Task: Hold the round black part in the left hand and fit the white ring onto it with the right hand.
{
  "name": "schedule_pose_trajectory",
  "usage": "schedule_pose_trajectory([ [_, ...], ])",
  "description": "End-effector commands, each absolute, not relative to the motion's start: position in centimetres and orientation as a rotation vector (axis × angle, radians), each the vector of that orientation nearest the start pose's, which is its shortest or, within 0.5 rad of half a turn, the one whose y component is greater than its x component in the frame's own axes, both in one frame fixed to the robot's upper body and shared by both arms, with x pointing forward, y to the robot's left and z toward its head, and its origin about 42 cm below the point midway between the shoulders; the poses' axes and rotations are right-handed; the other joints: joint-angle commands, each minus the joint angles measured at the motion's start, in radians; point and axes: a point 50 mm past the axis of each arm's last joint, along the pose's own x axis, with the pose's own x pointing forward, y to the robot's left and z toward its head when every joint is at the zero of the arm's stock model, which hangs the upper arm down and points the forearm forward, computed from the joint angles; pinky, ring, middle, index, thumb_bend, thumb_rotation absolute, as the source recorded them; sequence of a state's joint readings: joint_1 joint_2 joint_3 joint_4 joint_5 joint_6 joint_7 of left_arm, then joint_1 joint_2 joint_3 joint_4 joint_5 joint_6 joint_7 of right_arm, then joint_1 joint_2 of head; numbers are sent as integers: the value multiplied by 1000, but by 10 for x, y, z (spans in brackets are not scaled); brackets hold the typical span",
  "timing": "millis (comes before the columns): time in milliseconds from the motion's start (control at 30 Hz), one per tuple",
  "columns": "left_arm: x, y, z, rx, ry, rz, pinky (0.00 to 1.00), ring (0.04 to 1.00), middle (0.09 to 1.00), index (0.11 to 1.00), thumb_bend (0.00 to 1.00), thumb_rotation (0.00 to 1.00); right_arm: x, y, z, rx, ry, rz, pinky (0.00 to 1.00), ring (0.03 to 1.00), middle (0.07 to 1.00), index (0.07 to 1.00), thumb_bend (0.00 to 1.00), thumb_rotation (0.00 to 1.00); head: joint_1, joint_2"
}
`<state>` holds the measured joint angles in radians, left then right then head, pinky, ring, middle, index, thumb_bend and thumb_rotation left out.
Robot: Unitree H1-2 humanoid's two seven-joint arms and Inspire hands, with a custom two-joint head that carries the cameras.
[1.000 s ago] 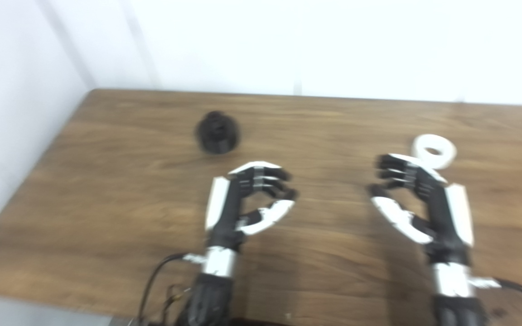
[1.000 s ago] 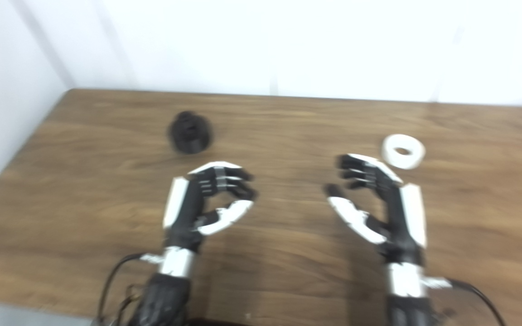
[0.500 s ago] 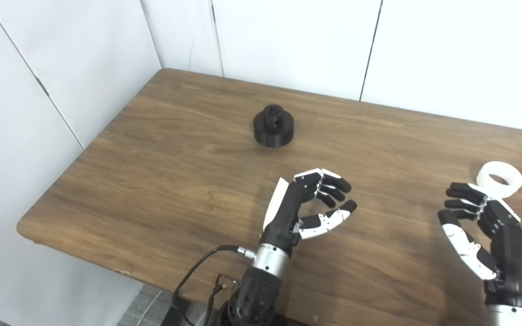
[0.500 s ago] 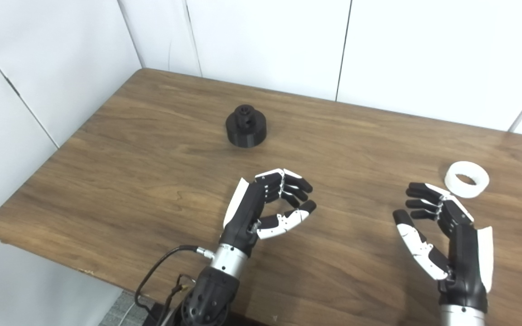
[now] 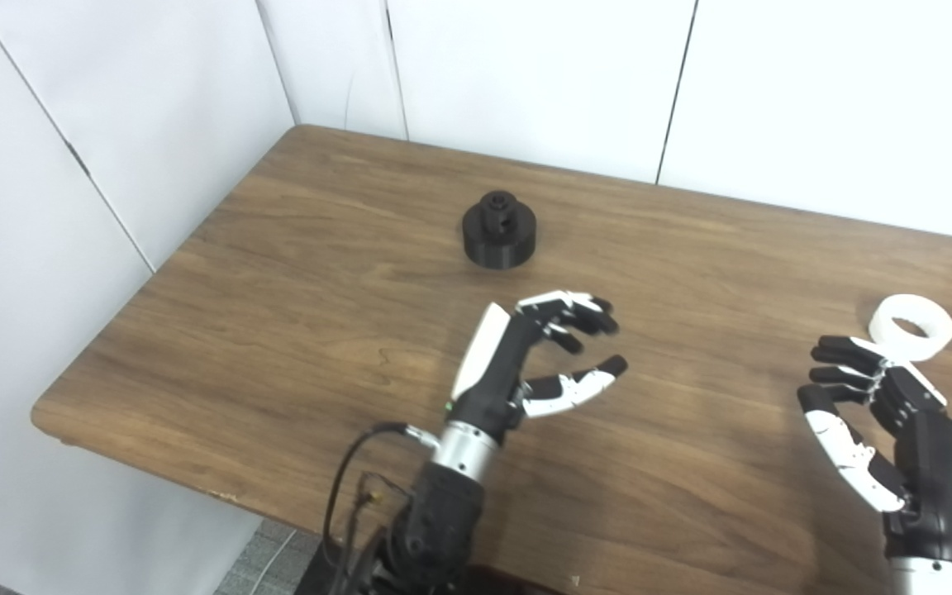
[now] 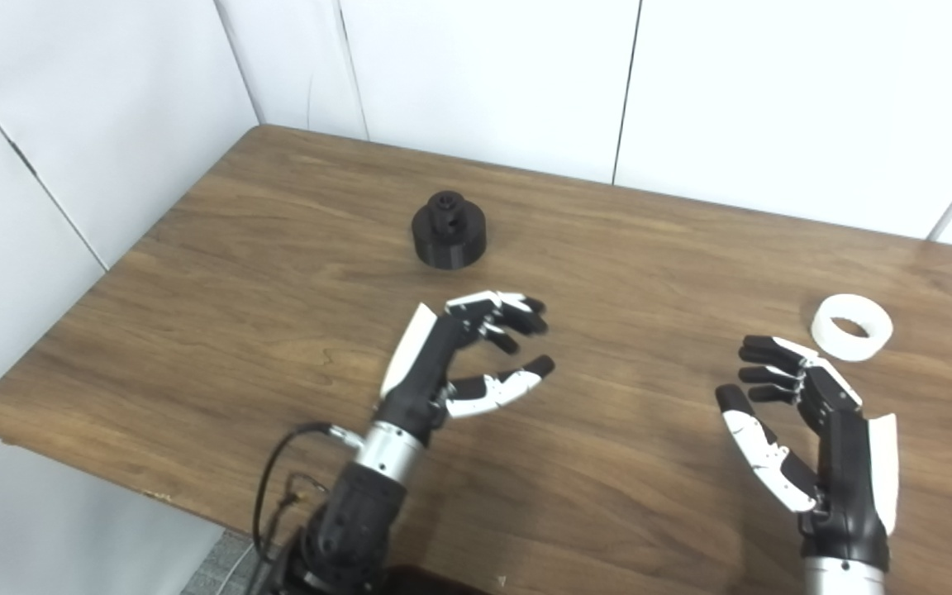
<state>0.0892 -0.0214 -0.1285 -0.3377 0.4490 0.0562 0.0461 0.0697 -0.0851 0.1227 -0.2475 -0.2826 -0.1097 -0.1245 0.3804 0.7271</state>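
Wooden counter (image 5: pixel 278 330) set in a corner of white wall panels (image 5: pixel 525 74). Round black part (image 5: pixel 499 240) sat upright on the counter toward the far left, a small hub on top, nothing touching it. White ring (image 5: pixel 911 326) lay flat near the right edge. Left hand (image 5: pixel 538 364) hovered nearer than the black part and apart from it, fingers curled but spread from the thumb, holding nothing. Right hand (image 5: pixel 889 421) stood nearer than the ring, just beside it, fingers likewise apart and empty. Black cable (image 5: pixel 344 479) looped off the left wrist.
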Motion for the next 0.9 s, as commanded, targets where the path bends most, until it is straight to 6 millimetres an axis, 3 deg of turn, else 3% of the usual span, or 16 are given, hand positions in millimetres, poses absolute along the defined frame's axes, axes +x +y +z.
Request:
schedule_pose_trajectory([
  [0, 255, 184, 187, 464, -296, 44, 614, 729, 783, 737, 658, 285, 237, -206, 149, -301, -326, -19, 547, 618, 672, 675, 576, 478, 1, 0],
  [233, 264, 203, 204, 553, -290, 84, 712, 799, 820, 777, 701, 277, 237, -207, 149, -302, -330, -14, 553, 626, 679, 681, 568, 479, -1, 0],
  [433, 277, 219, 218, 650, -304, 122, 679, 794, 822, 782, 700, 289, 238, -209, 148, -303, -335, -15, 550, 628, 678, 681, 559, 475, 0, 0],
  [567, 288, 232, 225, 747, -297, 158, 687, 809, 832, 795, 699, 358, 238, -209, 148, -303, -333, -16, 556, 631, 678, 681, 557, 470, -2, -1],
  [867, 314, 255, 233, 827, -295, 193, 657, 810, 845, 812, 702, 325, 238, -211, 146, -297, -339, -16, 541, 622, 677, 680, 552, 462, -5, -2],
])
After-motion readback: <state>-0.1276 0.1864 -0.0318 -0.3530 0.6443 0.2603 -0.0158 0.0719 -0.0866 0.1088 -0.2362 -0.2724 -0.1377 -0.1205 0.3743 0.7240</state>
